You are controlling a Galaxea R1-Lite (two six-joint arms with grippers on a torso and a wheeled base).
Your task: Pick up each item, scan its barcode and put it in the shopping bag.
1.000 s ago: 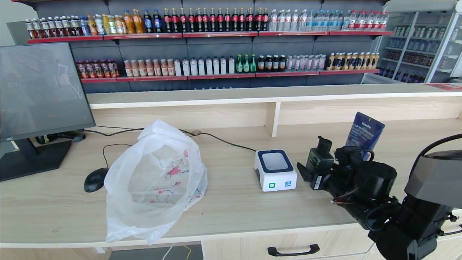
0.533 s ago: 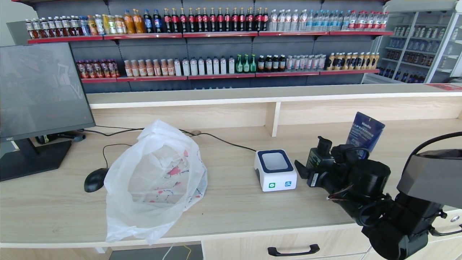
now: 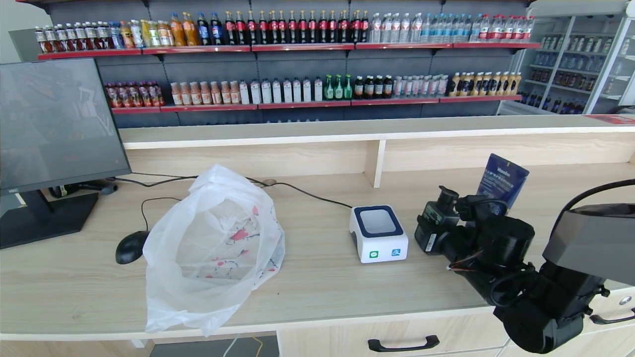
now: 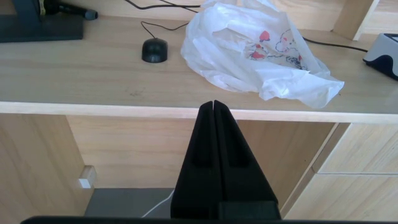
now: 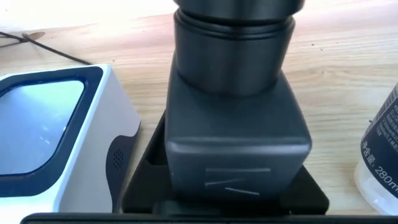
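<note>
Here, in the head view, the right gripper (image 3: 439, 240) clamps a dark bottle (image 3: 431, 220), near upright, with its cap leaning away from the scanner (image 3: 378, 233) just to its left. The bag (image 3: 213, 253) lies well to the left of the scanner. The bottle leans farther than a second ago. Left wrist view: the left gripper (image 4: 214, 121), closed and empty, hangs below the counter (image 4: 93, 81) edge. Right wrist view: the cap points away from the wrist.
</note>
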